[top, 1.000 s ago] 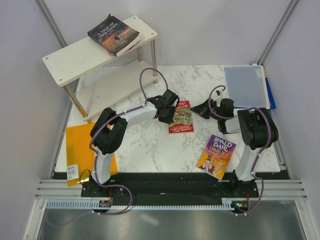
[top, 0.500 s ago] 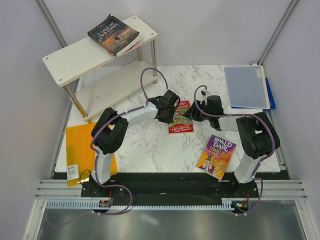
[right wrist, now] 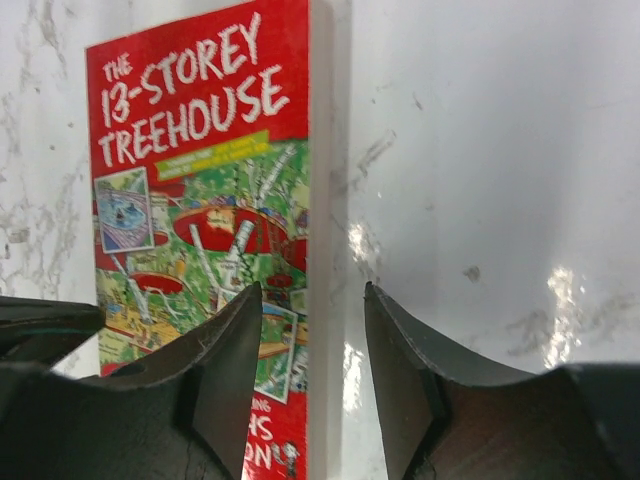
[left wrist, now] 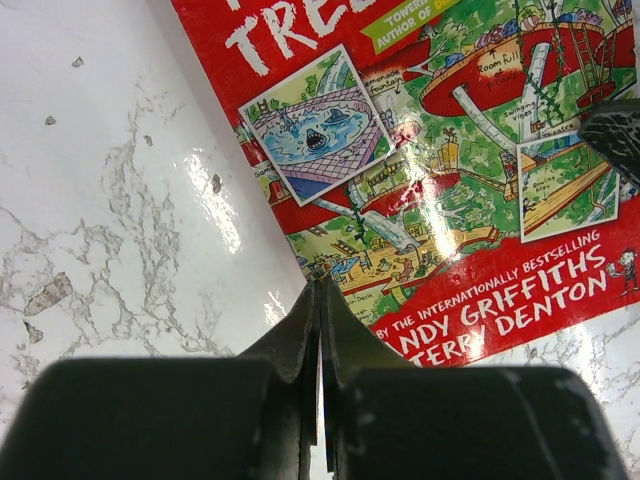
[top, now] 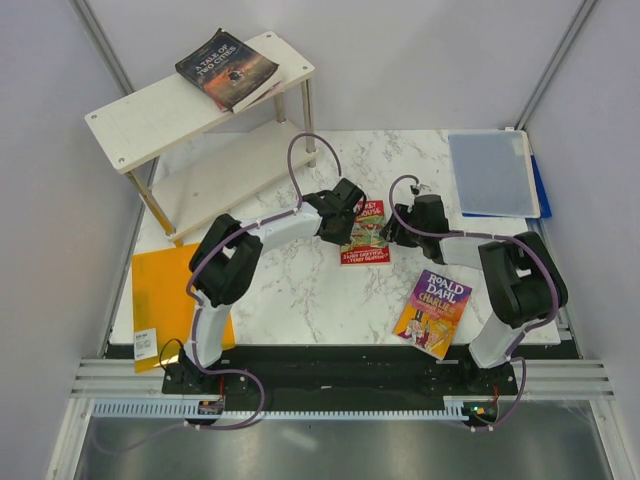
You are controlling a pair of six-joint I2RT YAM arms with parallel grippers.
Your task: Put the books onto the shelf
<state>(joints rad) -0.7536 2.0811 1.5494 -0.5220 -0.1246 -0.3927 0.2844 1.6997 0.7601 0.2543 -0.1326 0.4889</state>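
The "13-Storey Treehouse" book [top: 365, 236] lies flat on the table [top: 300, 290] at frame centre. The left gripper [left wrist: 320, 298] has its jaws pressed together, tips at the book's edge. The right gripper [right wrist: 312, 300] has its jaws half open, straddling the opposite edge.

Red book [right wrist: 200, 150] reads "THE 13-STOREY TREEHOUSE", dark book [top: 227, 68] "A TALE OF TWO CITIES"

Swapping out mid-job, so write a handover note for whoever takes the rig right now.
Left gripper: shut, empty, tips at the Treehouse book's left edge.
Right gripper: open, jaws straddling that book's right edge, not gripping.
Done: dark book on the shelf's top board.
To do: Treehouse book and Dahl book, both on the table.
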